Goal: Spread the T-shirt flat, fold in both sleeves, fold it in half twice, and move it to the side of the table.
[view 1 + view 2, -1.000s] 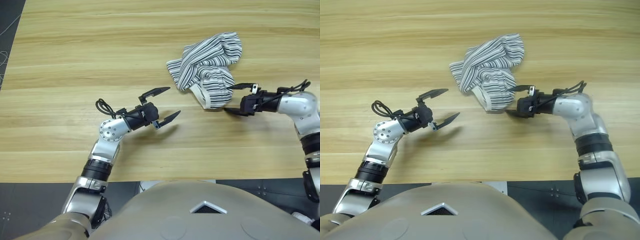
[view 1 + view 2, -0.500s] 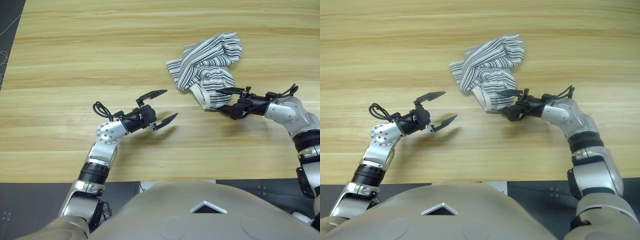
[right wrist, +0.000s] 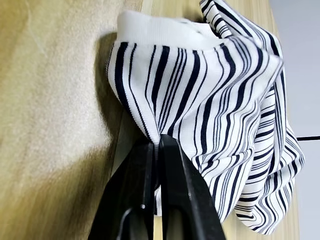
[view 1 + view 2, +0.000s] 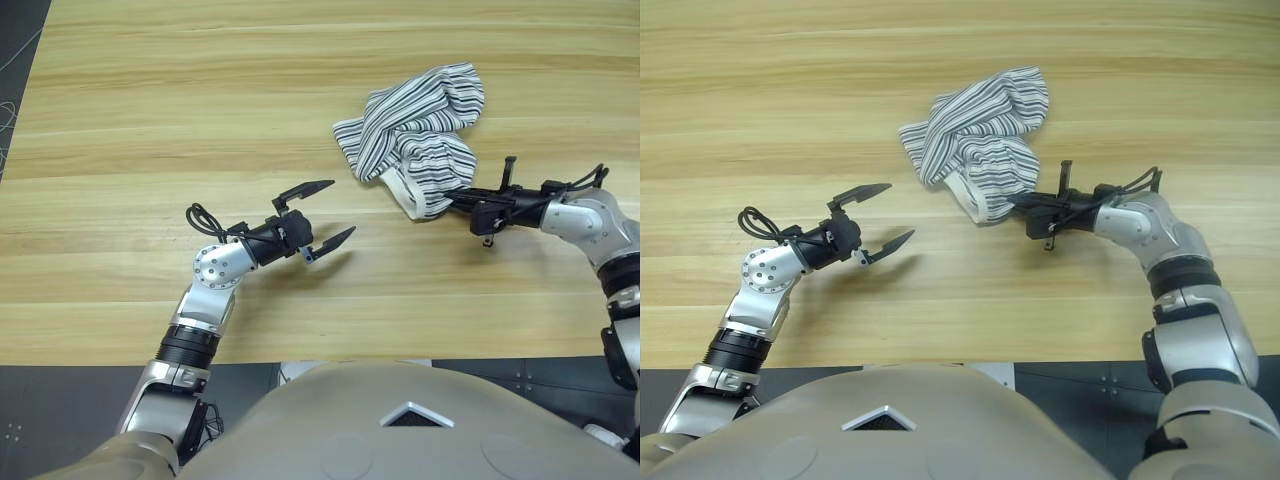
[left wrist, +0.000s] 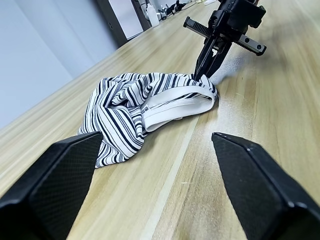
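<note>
Table (image 4: 150,100) — wooden, T-shirt (image 4: 415,130) crumpled; wall (image 5: 35,55) perhaps grey.

Light wood-plank table (image 4: 180,90), grain running left to right. One item on it: black-and-white striped T-shirt (image 4: 415,130), crumpled in a heap, right of centre. Its white ribbed band (image 4: 403,193) is on the heap's near side. Heap sits well back from near edge.

Overhead stereo; 2 wrist views sharing T-shirt (image 4: 418,115)
</note>
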### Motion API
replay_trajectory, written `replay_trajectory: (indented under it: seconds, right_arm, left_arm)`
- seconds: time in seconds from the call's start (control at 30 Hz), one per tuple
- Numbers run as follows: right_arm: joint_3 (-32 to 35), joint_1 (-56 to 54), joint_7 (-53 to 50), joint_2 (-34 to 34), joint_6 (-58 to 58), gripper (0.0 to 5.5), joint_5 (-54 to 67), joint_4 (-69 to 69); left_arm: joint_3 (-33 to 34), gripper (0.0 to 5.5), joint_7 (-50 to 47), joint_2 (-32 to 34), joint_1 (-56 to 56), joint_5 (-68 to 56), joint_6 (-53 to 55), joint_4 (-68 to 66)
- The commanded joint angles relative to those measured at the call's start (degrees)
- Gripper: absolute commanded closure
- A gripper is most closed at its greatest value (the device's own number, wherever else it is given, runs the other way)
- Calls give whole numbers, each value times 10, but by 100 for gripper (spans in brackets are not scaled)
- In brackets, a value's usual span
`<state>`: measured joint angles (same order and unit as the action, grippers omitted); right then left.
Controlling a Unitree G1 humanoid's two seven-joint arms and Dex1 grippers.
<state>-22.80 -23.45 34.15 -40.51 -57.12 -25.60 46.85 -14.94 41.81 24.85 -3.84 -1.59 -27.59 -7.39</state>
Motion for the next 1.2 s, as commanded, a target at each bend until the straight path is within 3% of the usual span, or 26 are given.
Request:
replay_trajectory:
  seconds: [0.03, 0.13, 0.2, 0.33, 0.63, 0.97, 1.2]
  right_arm:
    - [0, -7, 32, -6, 5, 534, 33, -10]
    - [6, 18, 156, 0, 80, 534, 208, -109]
    - [25, 16, 225, 18, 193, 534, 354, -209]
    - [70, -16, 247, 40, 352, 534, 486, -299]
    - [138, -147, 187, 77, 539, 534, 464, -287]
    - [168, -232, 144, 115, 588, 534, 414, -242]
    - [181, -274, 125, 137, 589, 534, 393, -211]
  left_arm:
    - [1, 142, -3, 6, 1, 9, 3, 4]
    - [-1, 142, -1, 6, 5, 11, 4, 1]
    - [-1, 142, -3, 5, 6, 13, 3, -1]
    - [-7, 142, -5, -4, 15, 17, 0, -11]
    - [-10, 142, -25, -22, 26, 36, -9, -32]
    - [-13, 142, -83, -131, 53, 9, 30, -114]
    - [-16, 142, -69, -221, 39, -66, 138, -133]
